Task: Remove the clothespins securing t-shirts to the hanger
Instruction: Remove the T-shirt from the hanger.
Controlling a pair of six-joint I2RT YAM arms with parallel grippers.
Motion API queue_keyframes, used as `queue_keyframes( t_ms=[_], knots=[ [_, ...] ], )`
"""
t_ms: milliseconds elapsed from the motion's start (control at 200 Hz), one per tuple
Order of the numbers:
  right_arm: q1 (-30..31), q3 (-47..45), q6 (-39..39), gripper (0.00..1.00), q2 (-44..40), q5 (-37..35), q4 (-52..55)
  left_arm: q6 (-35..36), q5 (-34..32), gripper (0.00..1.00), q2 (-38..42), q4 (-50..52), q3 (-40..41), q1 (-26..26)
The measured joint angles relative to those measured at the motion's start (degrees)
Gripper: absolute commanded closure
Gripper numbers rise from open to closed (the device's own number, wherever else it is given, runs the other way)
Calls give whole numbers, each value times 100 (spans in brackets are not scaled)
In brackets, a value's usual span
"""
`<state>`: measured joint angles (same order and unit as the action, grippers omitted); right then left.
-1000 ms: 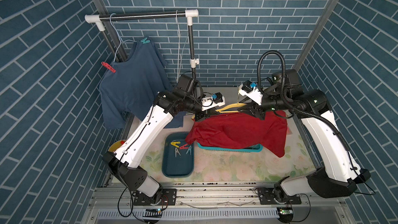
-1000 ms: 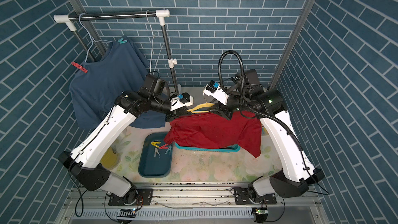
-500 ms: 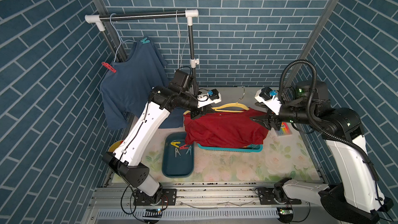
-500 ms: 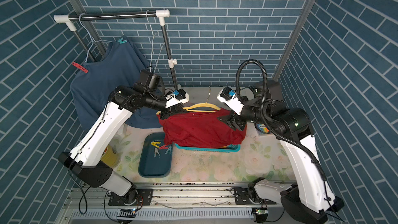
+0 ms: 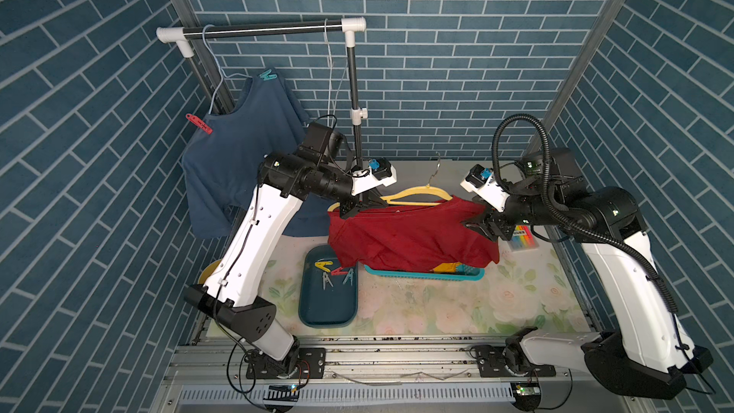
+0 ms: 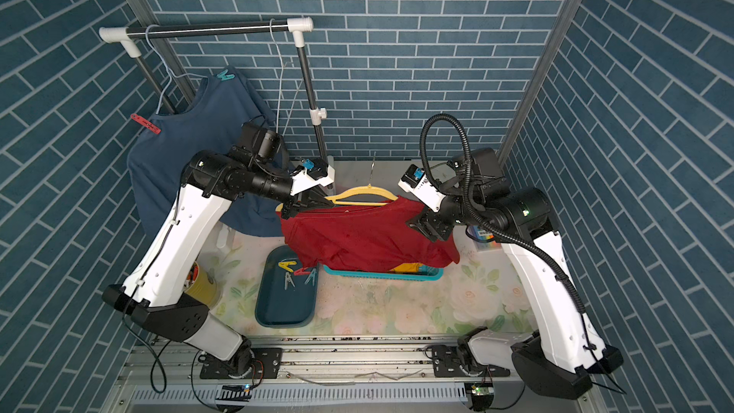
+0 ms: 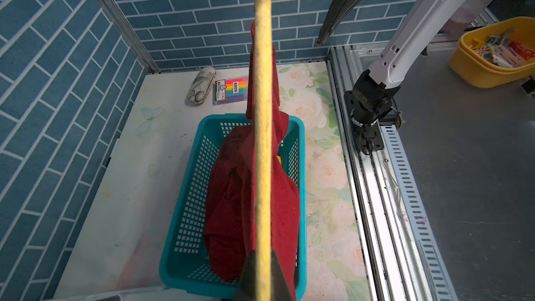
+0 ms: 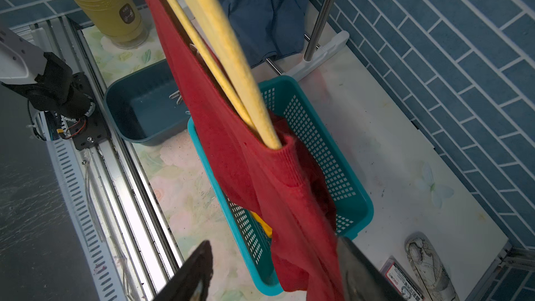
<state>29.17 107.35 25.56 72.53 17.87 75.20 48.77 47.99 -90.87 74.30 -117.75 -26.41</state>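
Mid-task at a two-armed laundry rig: the left gripper (image 5: 358, 208) is clamped on one end of a yellow hanger (image 5: 417, 196) and holds it level above a teal basket (image 5: 397, 272). The dark red t-shirt (image 5: 409, 236) drapes from the hanger, its lower folds sagging into the basket. At the hanger's far end the right gripper (image 5: 482, 228) has its jaws spread wide on either side of the shirt's shoulder cloth, pinching nothing. An orange-yellow shirt (image 5: 447, 268) lies in the basket.

Four clothespins (yellow (image 5: 323, 265), red (image 5: 342, 270), grey (image 5: 327, 280) and teal (image 5: 349, 276)) lie loose in the dark tray (image 5: 327, 307) just beside the basket. Two are still clipped on: a red clothespin (image 5: 198, 123) and a teal clothespin (image 5: 268, 75), one on each shoulder of the slate blue t-shirt (image 5: 234, 168) hanging from the rail (image 5: 262, 31) at the back. No pin can be seen on the red shirt.

The pins look light, rigid and springy, so they are probably best taken by the two tail ends and squeezed until the mouth lets go. A pinch near the mouth would likely only tighten the bite. The shirts are soft and limp, and the blue one will probably swing on its thin wire hanger when touched, so steadying it with the second arm may help.
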Motion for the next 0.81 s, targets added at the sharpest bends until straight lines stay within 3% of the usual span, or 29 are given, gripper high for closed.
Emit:
queue_keyframes(
  t_ms=[240, 270, 345, 390, 495, 595, 680, 805],
  knots=[
    [0, 0, 42, 38, 55, -13, 2, -31, 616, 100, 0, 63, -120, 26],
    [0, -7, 44, 46, 57, -17, -4, -35, 638, 100, 0, 70, -151, 26],
    [0, -15, 149, 85, 55, -37, -15, -57, 671, 100, 0, 101, -243, 26],
    [0, -15, 195, 100, 52, -33, -17, -76, 664, 100, 0, 140, -269, 26],
    [48, -35, 568, 100, 17, 105, 105, -179, 535, 100, -15, -28, -275, 81],
    [44, -168, 645, 100, -125, 70, -7, -306, 496, 67, 2, -223, -249, 61],
    [42, -332, 643, 100, -313, 72, -26, -597, 501, 53, 35, -520, -232, 79],
    [33, -385, 608, 100, -546, -15, -15, -1029, 225, 44, 337, -1019, 44, 162]
  ],
)
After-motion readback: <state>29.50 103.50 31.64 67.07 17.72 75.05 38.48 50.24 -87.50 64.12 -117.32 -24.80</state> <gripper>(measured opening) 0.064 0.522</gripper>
